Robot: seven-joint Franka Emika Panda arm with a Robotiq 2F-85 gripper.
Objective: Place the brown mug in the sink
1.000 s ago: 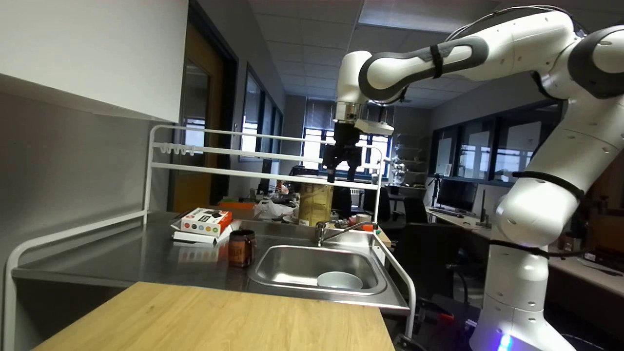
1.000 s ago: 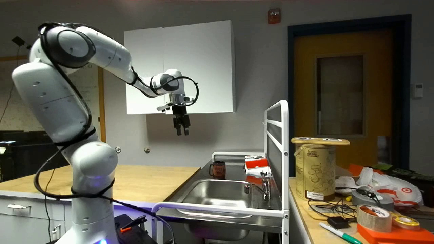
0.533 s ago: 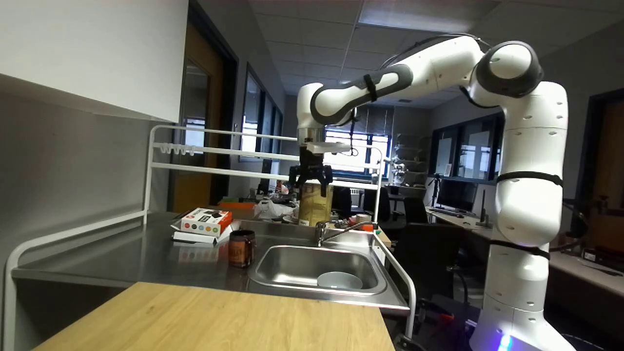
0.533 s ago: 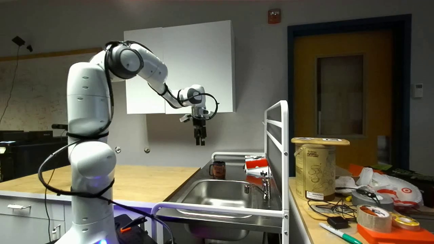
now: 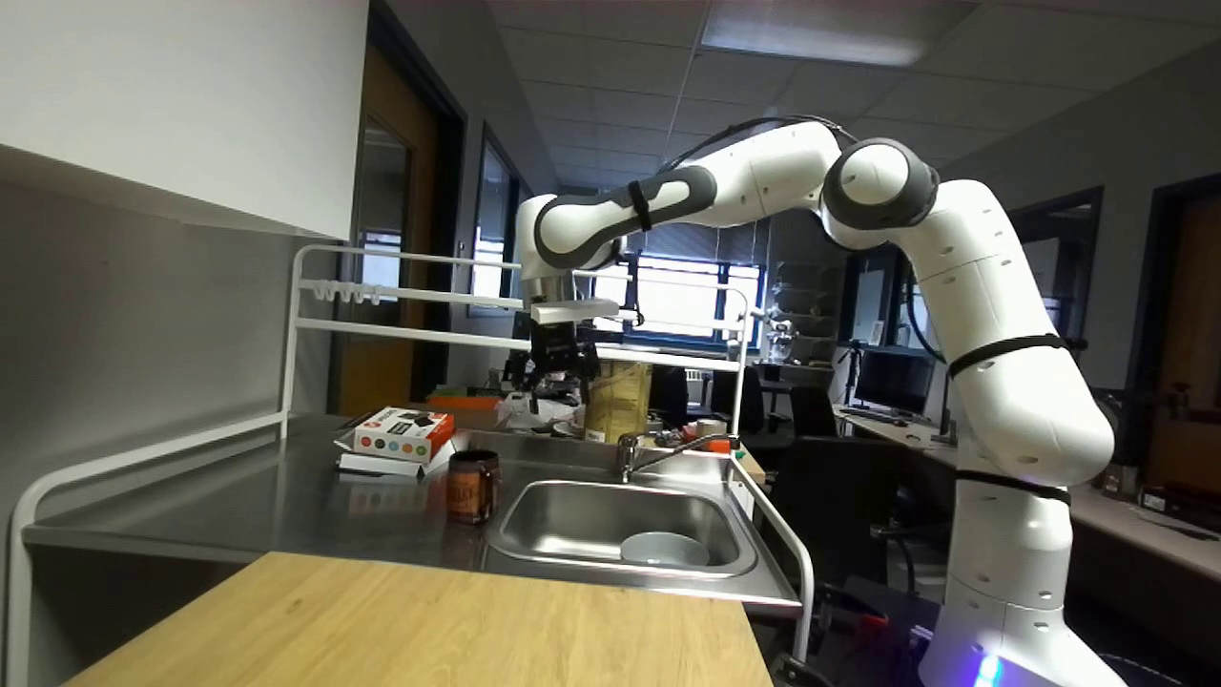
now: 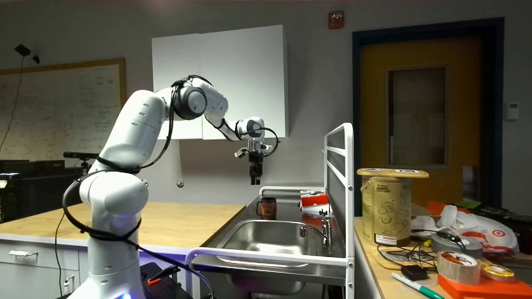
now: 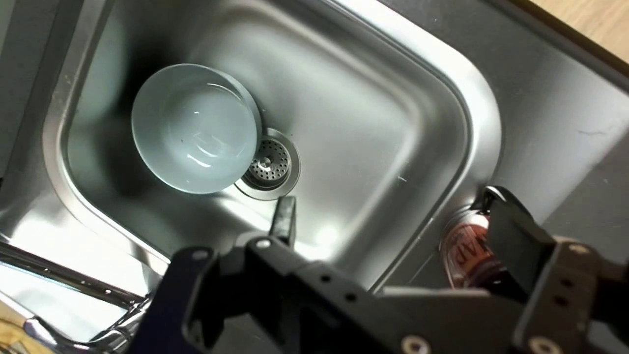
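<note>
Daylight glares white through a wide, dark-framed window [image 5: 682, 301] in an exterior view, a black office chair [image 5: 835, 477] nearly lost in shadow. Muted light falls on a white, flat-fronted wall cabinet [image 6: 245, 74] in an exterior view, where writing on a tan-framed whiteboard [image 6: 66, 104] is mostly too faint to read. In the wrist view, highlights streak the rectangular stainless-steel sink [image 7: 354, 137]; the black two-fingered gripper [image 7: 390, 196] falls partly into darkness.

Matt hand [image 5: 561, 387], shiny metal sink [image 7: 344, 118] below it, glossy bowl [image 7: 196, 128] underneath, glossy mug [image 5: 472, 488] lower, smooth metal worktop [image 5: 219, 506] beneath
</note>
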